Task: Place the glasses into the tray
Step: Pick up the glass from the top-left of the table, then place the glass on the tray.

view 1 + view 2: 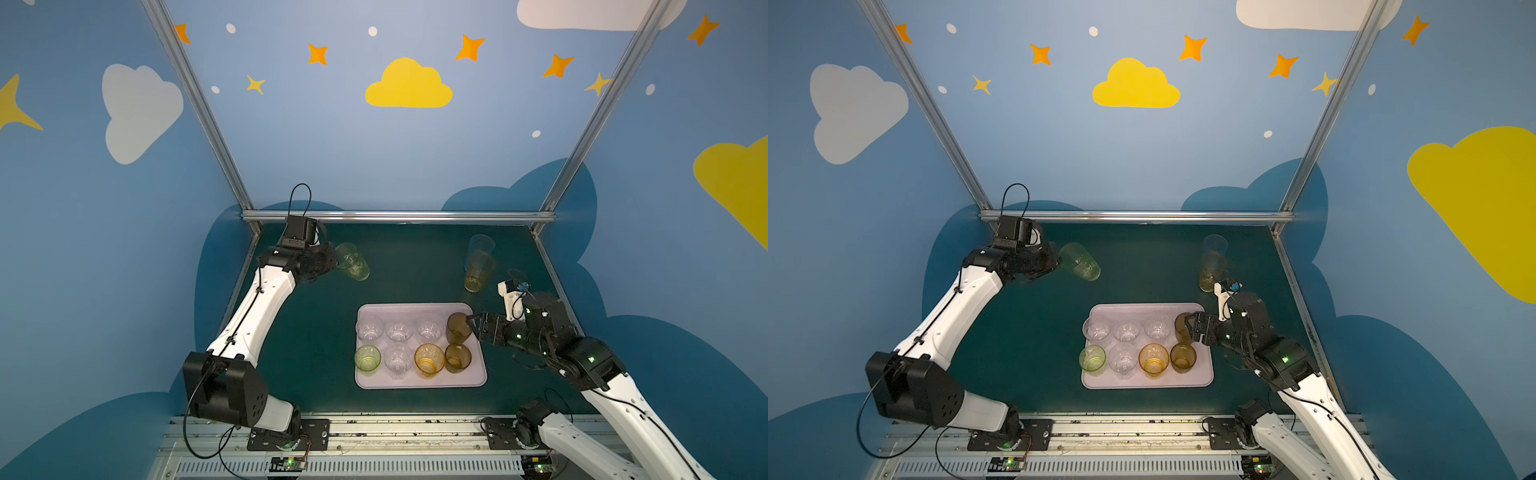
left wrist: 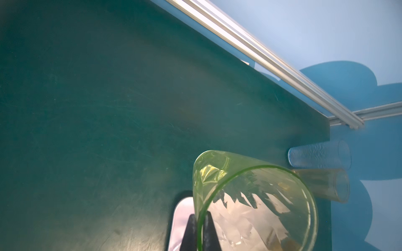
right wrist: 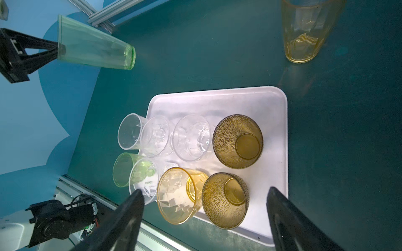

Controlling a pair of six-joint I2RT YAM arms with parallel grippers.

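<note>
The dark green counter (image 1: 407, 266) sat within blue walls (image 1: 316, 149) painted with clouds and stars. A flat lilac-pink rectangular tray (image 1: 415, 308) carried eight short transparent tumblers (image 1: 399, 330). The left claw (image 1: 335, 261) pinched a tall green transparent tumbler (image 1: 353, 266) by its rim, tilted over the counter's far left. The right claw (image 1: 473, 322) gaped wide beside a brown dimpled tumbler (image 1: 457, 328) on the tray.

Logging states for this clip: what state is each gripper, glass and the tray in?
left gripper, shut on tall green glass
tall green glass, held aloft, tilted
right gripper, open, empty
tray, holding eight short glasses upright
tall amber glass, upright on table
pale blue glass, upright on table
</note>
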